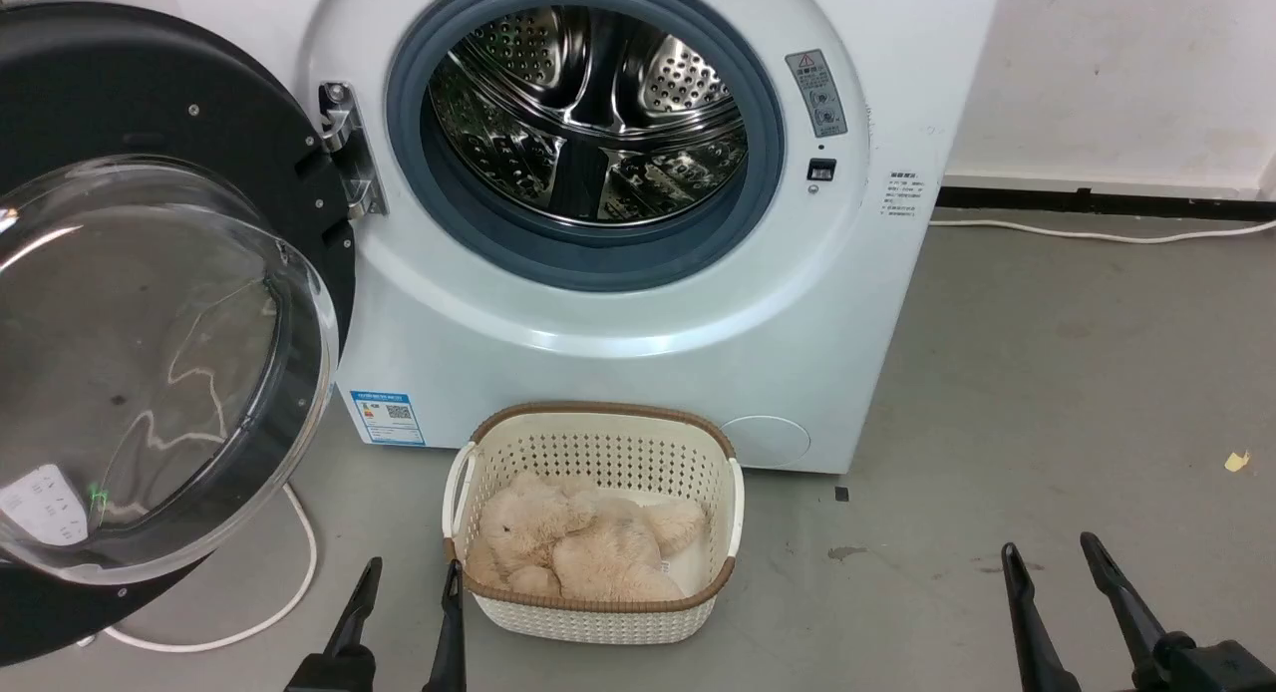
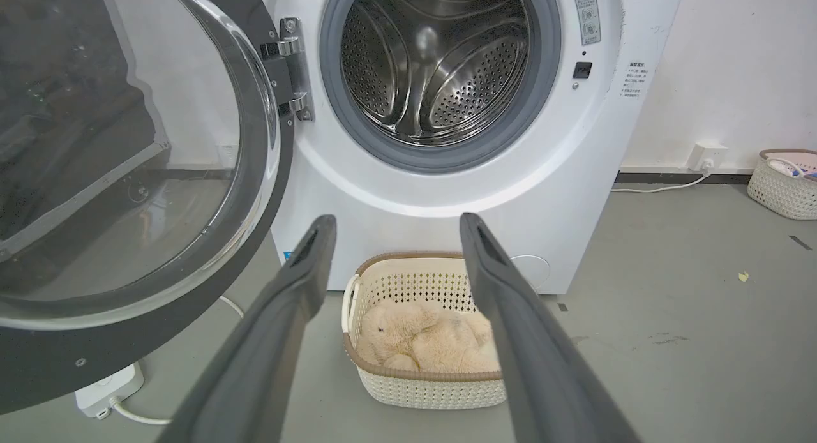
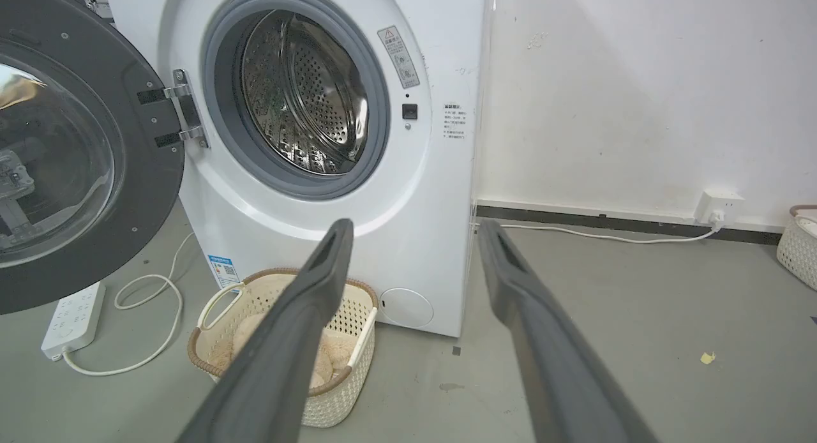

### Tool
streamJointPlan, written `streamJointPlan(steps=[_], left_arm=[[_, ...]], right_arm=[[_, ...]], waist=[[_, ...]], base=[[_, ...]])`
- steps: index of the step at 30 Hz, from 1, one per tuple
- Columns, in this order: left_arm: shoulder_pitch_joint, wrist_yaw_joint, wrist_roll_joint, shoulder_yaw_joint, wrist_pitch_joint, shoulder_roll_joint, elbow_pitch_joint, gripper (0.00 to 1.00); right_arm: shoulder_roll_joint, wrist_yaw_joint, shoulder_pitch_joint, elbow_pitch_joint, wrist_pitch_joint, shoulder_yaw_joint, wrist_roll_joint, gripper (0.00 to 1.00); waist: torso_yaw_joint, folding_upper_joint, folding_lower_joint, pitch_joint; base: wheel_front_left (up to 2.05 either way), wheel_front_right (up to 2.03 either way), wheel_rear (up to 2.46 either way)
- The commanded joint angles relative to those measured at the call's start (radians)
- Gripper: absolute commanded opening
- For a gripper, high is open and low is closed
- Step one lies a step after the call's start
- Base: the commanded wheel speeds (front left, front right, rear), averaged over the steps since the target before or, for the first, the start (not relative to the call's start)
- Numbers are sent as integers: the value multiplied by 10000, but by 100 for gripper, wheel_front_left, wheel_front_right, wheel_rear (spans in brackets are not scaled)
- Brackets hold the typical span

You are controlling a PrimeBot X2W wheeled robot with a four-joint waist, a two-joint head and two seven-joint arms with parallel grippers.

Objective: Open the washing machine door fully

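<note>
**Door [image 1: 159,353] swung open at the left of the washer [image 1: 638,373]; both grippers empty, fingers apart.**

The door hangs on its hinge [image 1: 349,149] at the washer's left side, with its inner face and glass bowl turned toward the head camera, leaving the drum [image 1: 588,114] opening uncovered. The left gripper [image 1: 415,567] sits low, just beside the basket [image 1: 598,410], its 2 fingers spread with nothing between them; the door is up and to its left, apart from it. The right gripper [image 1: 1049,544] sits low at the right over the floor [image 1: 1047,393], its 2 fingers likewise spread and empty. The basket stands before the washer and holds 1 plush toy [image 1: 578,542].
</note>
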Motion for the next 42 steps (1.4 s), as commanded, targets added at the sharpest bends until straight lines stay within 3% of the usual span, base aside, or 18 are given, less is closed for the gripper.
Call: streamJointPlan(steps=[1,6,7,42], left_arm=[[-120,-41,21,-27,-54,-2,43,100],[-153,-14,-8,29,-55,-35,-21,100],[-21,-64,-21,43,0,-46,-109,0],[-299,-459,458,579,620,-360,-265,0]], right_arm=[[31,4,120,62,-45,-17,38,100],[31,4,101,130,-46,-19,51,100],[0,0,-1,134,0,-2,11,0],[6,0,-394,83,627,165,-184,0]], waist=[[-7,0,0,10],[5,0,0,29],[8,0,0,38],[-56,0,0,125]], base=[[0,0,0],[0,0,0],[0,0,0],[0,0,0]])
